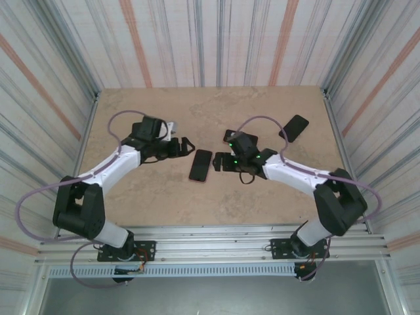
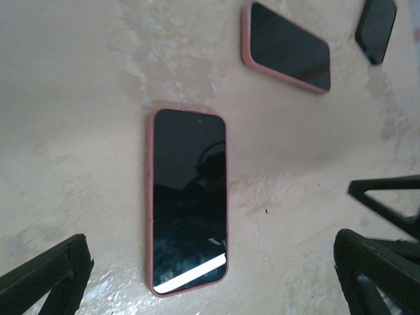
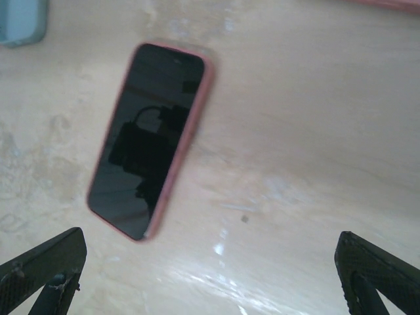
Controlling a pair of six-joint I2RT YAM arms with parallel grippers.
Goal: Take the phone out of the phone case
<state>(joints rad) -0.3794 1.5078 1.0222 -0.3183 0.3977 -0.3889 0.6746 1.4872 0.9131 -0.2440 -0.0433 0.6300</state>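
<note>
A black-screened phone [image 1: 201, 165] is seen lying flat, screen up, on the beige stone-patterned table top [image 1: 144, 190], and it is still seated in its pink, round-cornered rubbery case [image 3: 191, 121], whose rim is visible around the glass. In the top view the left gripper [image 1: 186, 146] is found just left of the phone's far end, and the right gripper [image 1: 219, 161] just right of that phone, with the phone between the two.

In the left wrist view the left gripper [image 2: 211, 252] is shown with its black fingers [image 2: 49, 279] spread wide, nothing held, and the near end of the phone [image 2: 189, 202] is framed between them. In the right wrist view the right gripper [image 3: 209, 246] is likewise spread wide with nothing held, and the phone [image 3: 149, 141] is seen beyond its fingers [image 3: 374, 269], apart from them.

A second phone [image 2: 287, 47] in a similar pink case is seen near the first phone. A dark phone [image 1: 294, 126] is placed well apart from the cased phone, farther right. A pale blue object [image 3: 23, 20], cut off by the frame, lies near the phone's far end.
</note>
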